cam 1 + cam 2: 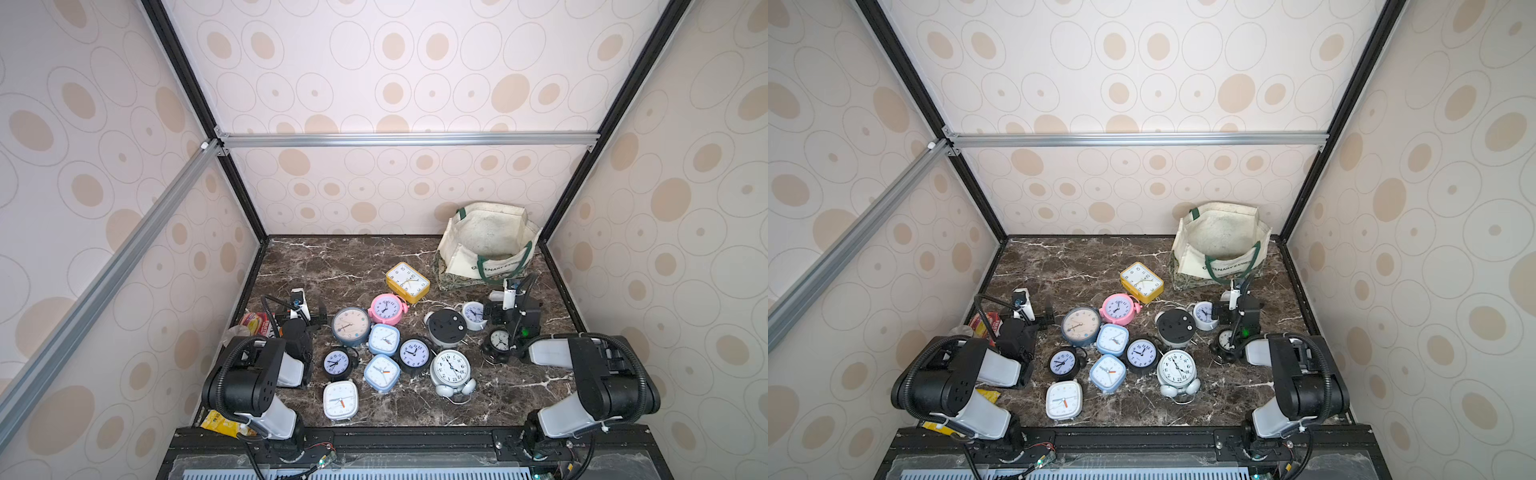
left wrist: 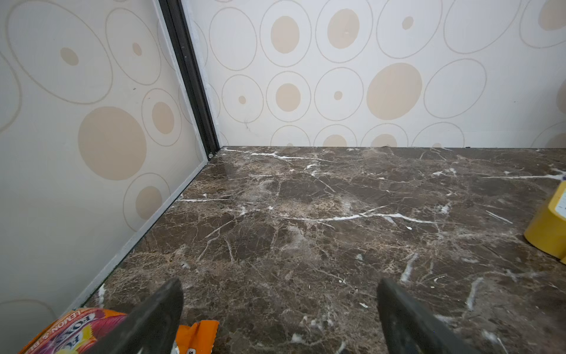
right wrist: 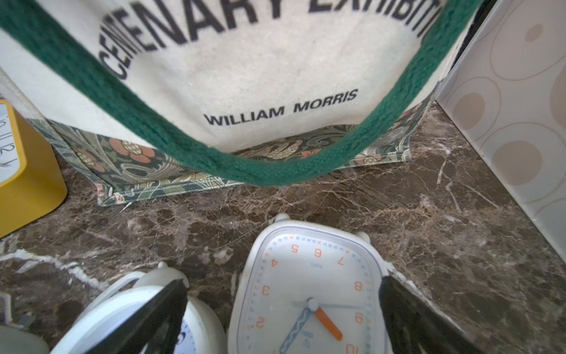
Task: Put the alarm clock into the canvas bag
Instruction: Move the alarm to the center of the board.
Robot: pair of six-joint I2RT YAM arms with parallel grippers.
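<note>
The canvas bag [image 1: 457, 259] [image 1: 1192, 259] stands open at the back right of the marble table; in the right wrist view its lettered front wall [image 3: 260, 76] and green handle are close ahead. My right gripper [image 1: 511, 309] [image 3: 283, 283] is open just in front of the bag. A white square alarm clock [image 3: 309, 291] with orange numerals lies face up between its fingers. One finger is at the clock's edge and the other stands apart from it. My left gripper [image 1: 303, 316] [image 2: 280, 283] is open over bare marble at the left, holding nothing.
Several more clocks lie mid-table, among them a yellow one [image 1: 408, 281], a pink one [image 1: 385, 308] and a small white round one [image 1: 473, 316] [image 3: 137, 315] beside my right gripper. A snack packet [image 1: 255, 322] [image 2: 76, 331] lies by the left wall. Walls enclose three sides.
</note>
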